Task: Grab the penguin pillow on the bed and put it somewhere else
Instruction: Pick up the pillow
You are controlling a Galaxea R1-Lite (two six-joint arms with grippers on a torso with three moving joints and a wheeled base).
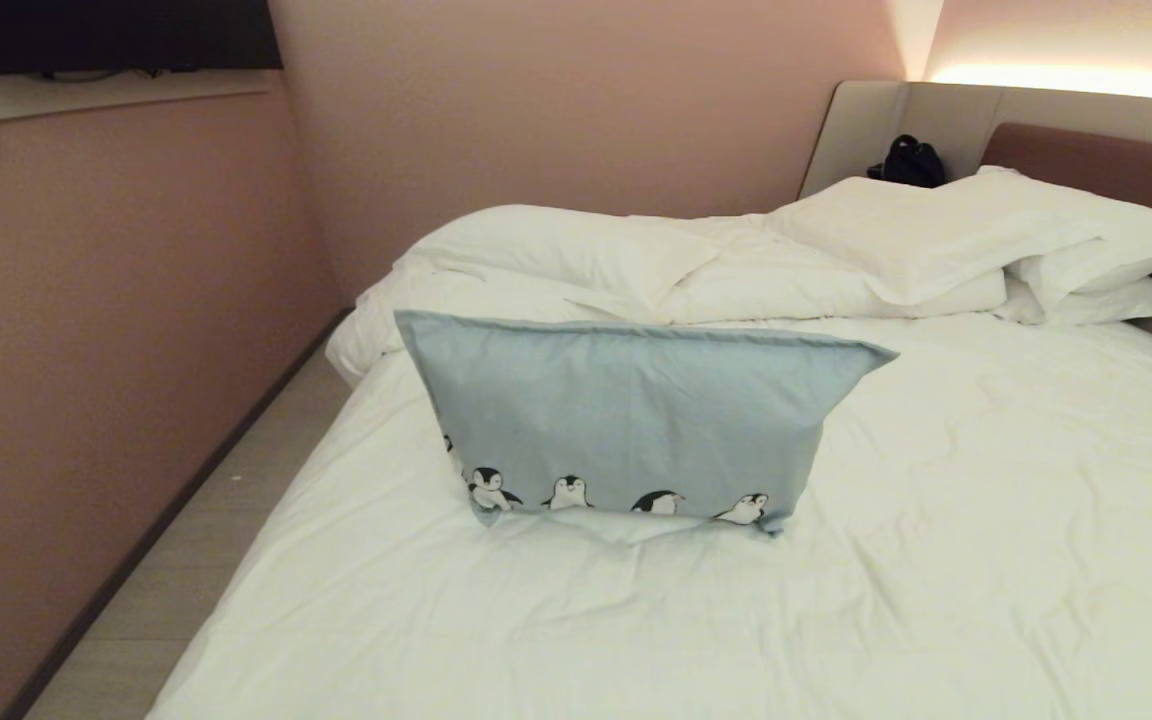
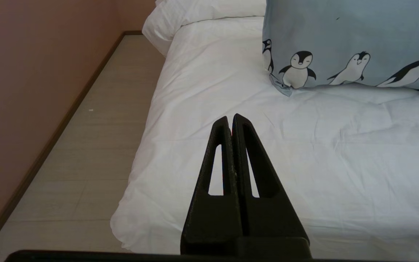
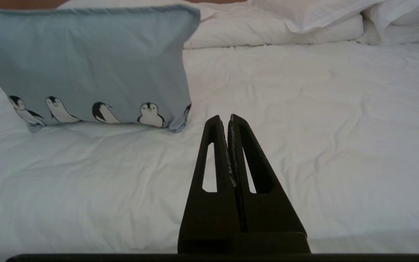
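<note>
- far left of the head view i see a pink wall point(image 1: 116, 330) and a strip of pale floor point(image 1: 206, 560) running alongside the bed point(image 1: 986, 560); neither arm shows in this view.
- my left gripper point(image 2: 231, 120) appears only in its wrist view, fingers pressed together on nothing, hanging over the bed's near corner; the pillow's bottom corner sits in the upper right of that frame, apart from the tips.
- centre of the head view: the penguin pillow point(image 1: 626, 415) stands up on its long edge on the white sheet, penguin row at the bottom, leaning back toward the rumpled duvet point(image 1: 576, 255) behind it.
- i judge it light and soft, a loose cotton case over squashy filling. it should sag when lifted and could slip from a shallow pinch.
- i'd take hold on the upper seam or a top corner flap, where the fabric is bunched and thin enough to fit between the fingers, biting deep.
- my right gripper point(image 3: 227, 120) is also clenched and empty, low over the sheet, with the pillow in the upper left of its frame, near but not touching.
- upper right of the head view: stacked white pillows point(image 1: 1066, 250) against the headboard point(image 1: 1096, 165), and a dark bag point(image 1: 908, 162) behind them.
</note>
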